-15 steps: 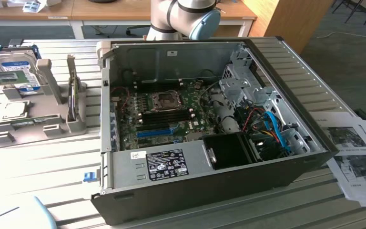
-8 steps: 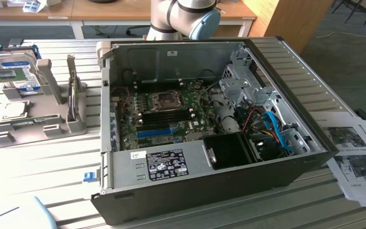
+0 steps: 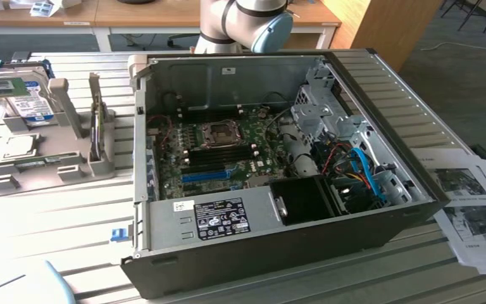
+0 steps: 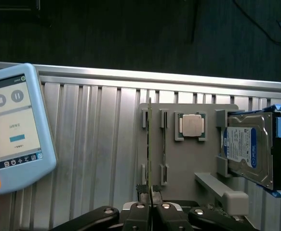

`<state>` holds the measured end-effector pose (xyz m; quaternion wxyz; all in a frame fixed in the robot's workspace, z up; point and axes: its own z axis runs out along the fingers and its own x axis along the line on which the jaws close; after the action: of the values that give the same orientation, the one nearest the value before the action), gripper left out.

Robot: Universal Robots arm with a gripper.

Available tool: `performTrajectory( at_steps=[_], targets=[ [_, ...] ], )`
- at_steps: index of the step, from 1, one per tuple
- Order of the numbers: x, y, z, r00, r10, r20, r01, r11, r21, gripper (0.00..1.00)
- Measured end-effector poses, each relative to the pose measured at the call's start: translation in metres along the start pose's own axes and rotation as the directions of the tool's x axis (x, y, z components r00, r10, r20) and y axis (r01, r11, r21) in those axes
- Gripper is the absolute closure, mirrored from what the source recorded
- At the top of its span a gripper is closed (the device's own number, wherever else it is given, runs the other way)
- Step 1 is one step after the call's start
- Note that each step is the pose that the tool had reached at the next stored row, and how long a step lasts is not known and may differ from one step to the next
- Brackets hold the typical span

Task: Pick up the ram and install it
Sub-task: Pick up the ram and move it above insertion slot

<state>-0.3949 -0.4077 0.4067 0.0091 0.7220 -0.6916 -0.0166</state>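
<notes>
Ribbed aluminium slats form the table (image 4: 92,144), with dark floor beyond its far edge. Near the wrist camera, the two metal fingers (image 4: 140,214) – bolted to black linkages – are drawn nearly together and pinched on the end of the ram (image 4: 150,144). The ram is seen edge-on there, as a thin green line standing upright over the first narrow slot of a matte grey holder (image 4: 188,163). Whether the stick is seated in that slot or raised out of it cannot be told. In the exterior view the ram (image 3: 2,89) is seen at the exterior view's left edge as a flat green board with a white sticker, in front of the top of the hard drive (image 3: 33,106).

Just beside the slots, a square processor (image 4: 191,125) with a dull metal lid is nested in a shallow pocket. Next to it the boxy silver hard drive, labelled blue and white, is stood on edge between blue plastic rails. A rounded pale-blue teach pendant (image 4: 15,125) with a lit screen is laid on the slats, well apart from the holder.

In the exterior view an open black steel computer case (image 3: 268,253) is laid on its side on the table – a green motherboard (image 3: 218,152), a bright blue slot strip (image 3: 205,175) and a grey power supply (image 3: 218,218) are exposed inside. Printed sheets (image 3: 471,190) are spread near the case at the exterior view's right.
</notes>
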Motion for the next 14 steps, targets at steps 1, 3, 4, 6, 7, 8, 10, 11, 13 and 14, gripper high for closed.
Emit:
performTrajectory(
  at_steps=[1,3,4,6,7,8,10,11,13,14],
  targets=[
    [0.0000,0.0000,0.0000,1.0000,0.000,0.0000,0.000,1.0000,0.0000,0.89],
    [0.0000,0.0000,-0.0001,1.0000,0.000,0.0000,0.000,1.0000,-0.0001,0.89],
    [0.0000,0.0000,0.0000,1.0000,0.000,0.0000,0.000,1.0000,-0.0001,0.89],
    [0.0000,0.0000,-0.0001,1.0000,0.000,0.0000,0.000,1.0000,-0.0001,0.89],
    [-0.0001,-0.0002,-0.0001,1.0000,0.000,-0.0001,0.000,1.0000,-0.0001,0.89],
    [0.0000,-0.0005,-0.0001,1.0000,0.000,0.0000,0.000,1.0000,-0.0001,0.89],
    [0.0000,-0.0013,-0.0001,1.0000,0.000,0.0000,0.000,1.0000,-0.0001,0.89],
    [0.0001,-0.0018,-0.0001,1.0000,0.000,0.0000,0.000,1.0000,0.0000,0.89],
    [0.0002,-0.0031,-0.0002,1.0000,0.000,-0.0001,0.000,1.0000,0.0000,0.89],
    [0.0002,-0.0040,-0.0002,1.0000,0.000,0.0000,0.000,1.0000,-0.0001,0.89]
  ],
)
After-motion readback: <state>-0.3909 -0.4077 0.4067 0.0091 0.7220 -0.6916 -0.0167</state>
